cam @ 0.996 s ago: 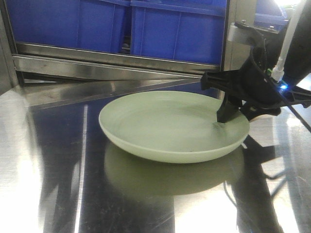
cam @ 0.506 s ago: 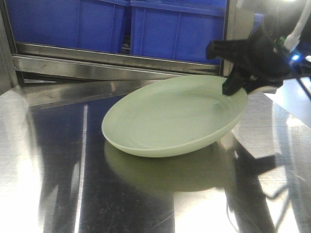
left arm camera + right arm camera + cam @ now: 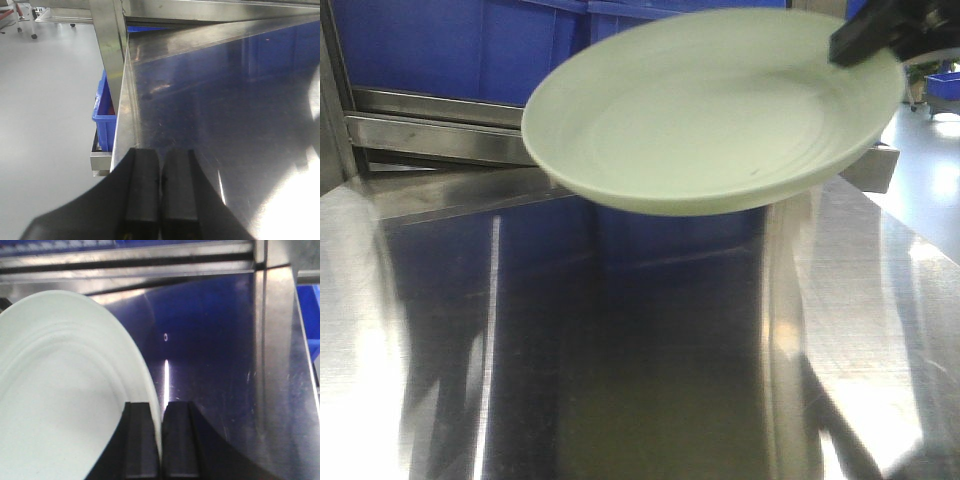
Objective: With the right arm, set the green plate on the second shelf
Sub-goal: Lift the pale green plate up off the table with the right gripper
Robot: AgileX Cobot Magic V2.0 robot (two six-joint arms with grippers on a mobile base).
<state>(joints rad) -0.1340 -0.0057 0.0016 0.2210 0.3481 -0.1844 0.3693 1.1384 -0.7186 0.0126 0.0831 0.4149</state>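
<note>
Green plate (image 3: 710,110), blurred, hangs pinched at its rim by the cropped right gripper (image 3: 161,407); left gripper (image 3: 161,152) closed.

Polished stainless-steel shelf surface (image 3: 620,380), bright with glare and blue reflections
Along its rear edge runs a folded steel rail (image 3: 440,125), with dark blue plastic crates (image 3: 450,45) showing behind and above it. At the left rear corner a square steel upright post (image 3: 107,45) rises, and a blue plastic bin (image 3: 102,112) sits lower down just beyond the left edge
</note>
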